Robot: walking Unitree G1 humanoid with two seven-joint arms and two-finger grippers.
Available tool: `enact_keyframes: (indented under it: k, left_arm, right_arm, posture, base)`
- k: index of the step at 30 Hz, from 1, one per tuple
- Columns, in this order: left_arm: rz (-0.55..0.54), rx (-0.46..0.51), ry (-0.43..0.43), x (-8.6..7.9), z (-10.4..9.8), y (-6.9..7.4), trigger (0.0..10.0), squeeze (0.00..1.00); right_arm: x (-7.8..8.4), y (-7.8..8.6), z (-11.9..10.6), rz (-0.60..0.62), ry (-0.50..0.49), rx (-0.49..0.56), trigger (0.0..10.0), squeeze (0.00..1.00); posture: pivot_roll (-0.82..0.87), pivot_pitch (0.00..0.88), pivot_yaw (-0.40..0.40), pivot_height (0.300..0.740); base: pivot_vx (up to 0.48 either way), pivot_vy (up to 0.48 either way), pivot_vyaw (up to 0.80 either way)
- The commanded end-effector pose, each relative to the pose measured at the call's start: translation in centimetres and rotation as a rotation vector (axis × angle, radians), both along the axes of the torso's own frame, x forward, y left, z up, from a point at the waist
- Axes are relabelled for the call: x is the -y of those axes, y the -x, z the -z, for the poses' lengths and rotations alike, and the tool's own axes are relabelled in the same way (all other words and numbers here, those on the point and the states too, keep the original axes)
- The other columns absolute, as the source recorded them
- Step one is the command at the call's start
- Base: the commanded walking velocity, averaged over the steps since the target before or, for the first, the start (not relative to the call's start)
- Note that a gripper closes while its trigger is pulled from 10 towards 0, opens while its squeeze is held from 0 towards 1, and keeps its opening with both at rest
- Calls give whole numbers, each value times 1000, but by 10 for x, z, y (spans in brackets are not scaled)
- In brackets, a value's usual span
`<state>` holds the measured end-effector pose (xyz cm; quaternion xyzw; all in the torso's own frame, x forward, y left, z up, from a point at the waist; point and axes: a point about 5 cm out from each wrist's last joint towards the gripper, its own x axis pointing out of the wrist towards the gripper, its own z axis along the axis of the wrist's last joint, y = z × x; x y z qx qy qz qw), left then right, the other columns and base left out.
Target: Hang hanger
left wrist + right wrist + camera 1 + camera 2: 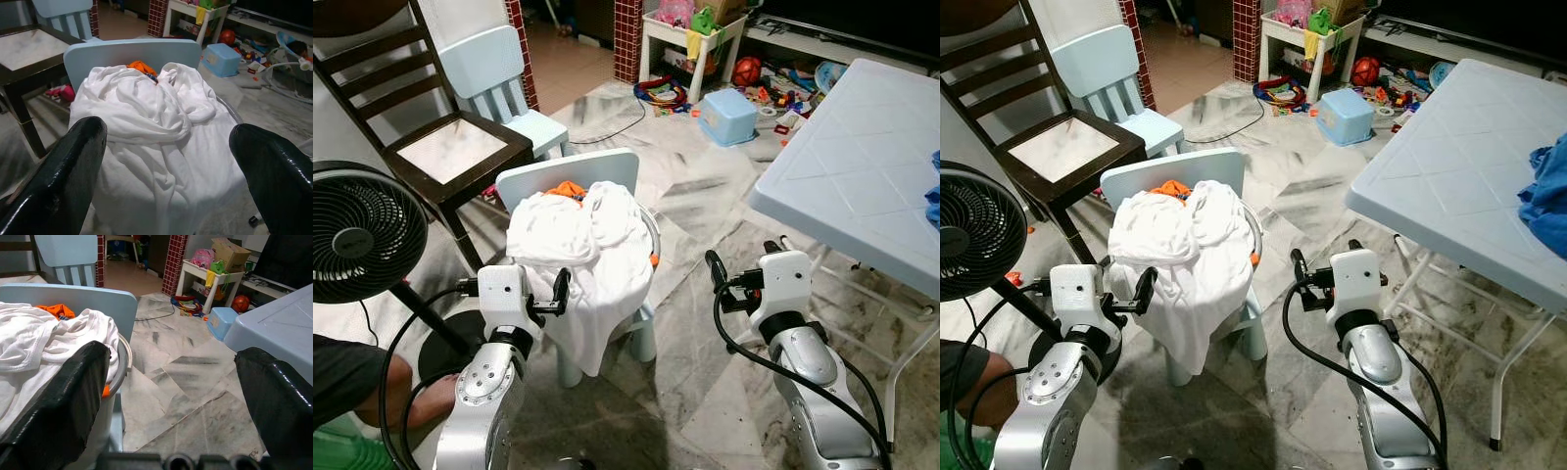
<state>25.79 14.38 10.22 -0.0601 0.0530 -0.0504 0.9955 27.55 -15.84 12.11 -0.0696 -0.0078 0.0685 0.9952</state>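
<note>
From the head, a small pale chair (pixel 570 176) at twelve o'clock carries heaped white clothes (pixel 576 245); left gripper (pixel 560 292) at eight, right gripper (pixel 717 269) at four (both low). Left wrist: fingers (pixel 58 176) spread before the clothes. Right wrist: fingers (pixel 63 406) spread; no hanger distinguishable.

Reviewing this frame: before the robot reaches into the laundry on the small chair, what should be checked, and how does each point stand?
1. Left claw open: ok, fingers spread wide.
2. Right claw open: ok, holding nothing.
3. Left claw lined up with the white shirt: ok, it faces the pile.
4. Hanger located: cannot tell; a pale rim curves beside the pile.
5. Orange garment free: not ok, under the shirt.
6. Person clear of the left arm: not ok, close beside it.
</note>
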Motion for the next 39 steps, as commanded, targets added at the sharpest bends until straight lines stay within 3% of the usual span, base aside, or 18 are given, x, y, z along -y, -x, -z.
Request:
enact_keyframes:
  k: [1,39]
  left_arm:
    - [5,20,3,0,-3,0,10000,0]
    - [-14,4,-27,-9,-1,6,10000,0]
  right_arm:
    - [1,-1,0,6,2,2,10000,0]
    - [0,3,5,-25,21,-24,10000,0]
  posture:
    - [9,95,-11,740]
    - [10,102,-12,740]
  base:
    - [0,0,0]
    - [228,0,0]
